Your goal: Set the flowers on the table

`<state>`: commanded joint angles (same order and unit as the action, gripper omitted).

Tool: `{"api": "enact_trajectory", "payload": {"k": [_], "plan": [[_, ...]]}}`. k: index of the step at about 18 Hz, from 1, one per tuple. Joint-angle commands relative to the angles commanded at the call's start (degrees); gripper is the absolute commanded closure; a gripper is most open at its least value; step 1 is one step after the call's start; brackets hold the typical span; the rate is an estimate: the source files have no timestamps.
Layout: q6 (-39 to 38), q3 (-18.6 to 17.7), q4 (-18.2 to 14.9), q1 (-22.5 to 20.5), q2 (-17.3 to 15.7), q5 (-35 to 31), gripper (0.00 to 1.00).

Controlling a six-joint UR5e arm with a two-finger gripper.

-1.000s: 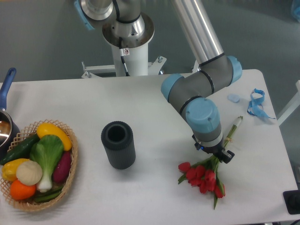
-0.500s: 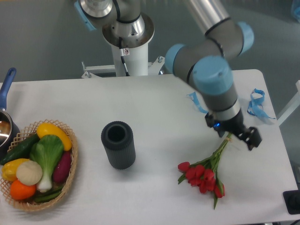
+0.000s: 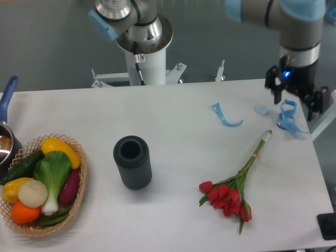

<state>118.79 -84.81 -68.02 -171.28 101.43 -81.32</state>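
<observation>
Risk, as judged from this view: little remains. The flowers (image 3: 231,193) lie flat on the table (image 3: 173,121), right of centre toward the near edge, red buds nearest, bound stems running up and right. The buds sit fairly close to the near edge; a knock could roll them off. The gripper (image 3: 294,96) hangs over the far right corner, jaws parted, nothing held, well apart from the bunch. A low pass there could snag the curled blue ribbon (image 3: 287,116) just beneath it.

Surface, left to right: a blue-handled pot (image 3: 6,134) at the left edge; a wicker basket (image 3: 79,181) of vegetables; a dark ribbed cylinder (image 3: 133,161) standing upright, mid-table; a second blue ribbon (image 3: 224,116) farther back. Tabletop white, matte. Beyond it, the arm's white pedestal (image 3: 147,58) and a grey floor.
</observation>
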Motion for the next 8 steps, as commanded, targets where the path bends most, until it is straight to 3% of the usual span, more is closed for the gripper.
{"api": "enact_trajectory", "payload": {"k": [3,8], "plan": [[4.4,-0.4,-2.7,-4.2,-0.8,3.5,0.0],[5.7,-0.8,-3.2,-5.3,-1.0,5.6,0.0]]}}
